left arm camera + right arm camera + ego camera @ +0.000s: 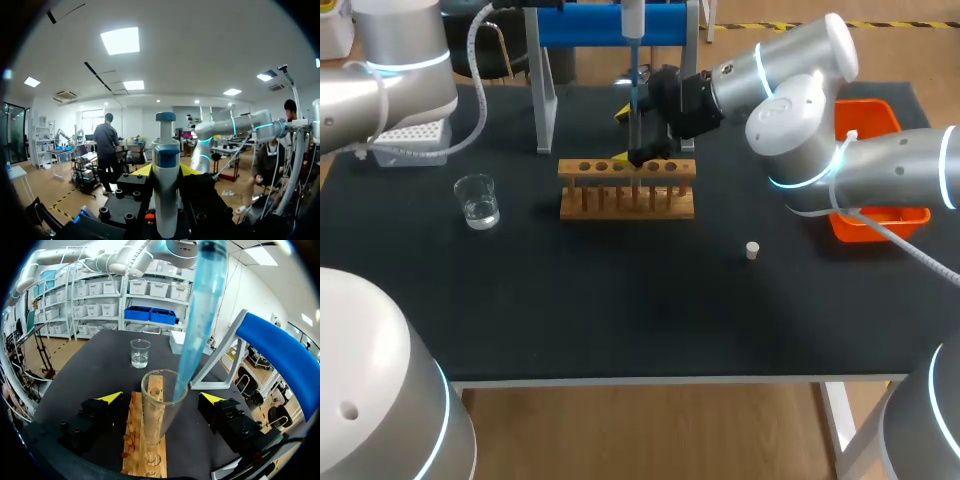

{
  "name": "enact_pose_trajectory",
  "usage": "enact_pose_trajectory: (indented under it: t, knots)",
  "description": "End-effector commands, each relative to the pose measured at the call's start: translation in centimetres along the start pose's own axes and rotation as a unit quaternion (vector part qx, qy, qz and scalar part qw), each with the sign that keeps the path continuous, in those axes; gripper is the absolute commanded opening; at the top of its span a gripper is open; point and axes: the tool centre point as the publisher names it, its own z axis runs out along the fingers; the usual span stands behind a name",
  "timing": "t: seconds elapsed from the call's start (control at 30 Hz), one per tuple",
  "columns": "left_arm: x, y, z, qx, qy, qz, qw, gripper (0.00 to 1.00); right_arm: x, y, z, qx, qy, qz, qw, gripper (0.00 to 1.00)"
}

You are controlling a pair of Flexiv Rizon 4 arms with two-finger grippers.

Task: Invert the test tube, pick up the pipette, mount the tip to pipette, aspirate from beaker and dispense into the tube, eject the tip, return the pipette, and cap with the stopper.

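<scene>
Head view: the wooden rack (627, 188) stands in the middle of the table (620, 310), nearer to its rear edge. The right arm (840, 170) comes in from the right edge, and the right gripper (624, 135) is just behind the rack with its two yellow tips held apart. The pipette (632, 25) hangs upright over the rack, and its blue pipette tip (635, 100) points down between these fingers. The test tube is hard to make out here. The beaker (477, 201) with clear liquid stands toward the left edge. The stopper (752, 250) lies alone in the right half, well apart from the rack. An orange bin (875, 215) is at the right edge, a white tip box (410, 140) is at the rear left corner, and a blue stand (610, 25) is at the rear edge. Of the left arm (380, 70) only the upper part shows.

Left wrist view: the left gripper (165, 171) pinches the pipette (165, 200), with one yellow tip touching each side of its body. The pipette stands upright.

Right wrist view: the test tube (156, 417) stands upright in a hole of the rack (142, 450), between the fingers of the right gripper (161, 397). The jaws are spread wide and do not touch the glass. The pipette tip (200, 320) enters the open mouth of the tube at a slant. The beaker (140, 353) is farther ahead on the table.
</scene>
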Motion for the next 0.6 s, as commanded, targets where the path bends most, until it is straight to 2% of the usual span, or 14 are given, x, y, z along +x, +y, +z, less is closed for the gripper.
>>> enact_pose_trajectory:
  t: [0.03,0.6]
  knots:
    - [-0.3,0.0,0.0,0.001,0.005,0.000,1.000,0.00,0.0,0.0,0.0,0.001,0.000,0.000,1.000,1.00]
    - [0.8,0.3,-0.3,0.000,0.000,-0.006,1.000,0.00,0.0,0.0,0.0,0.001,0.000,0.000,1.000,1.00]
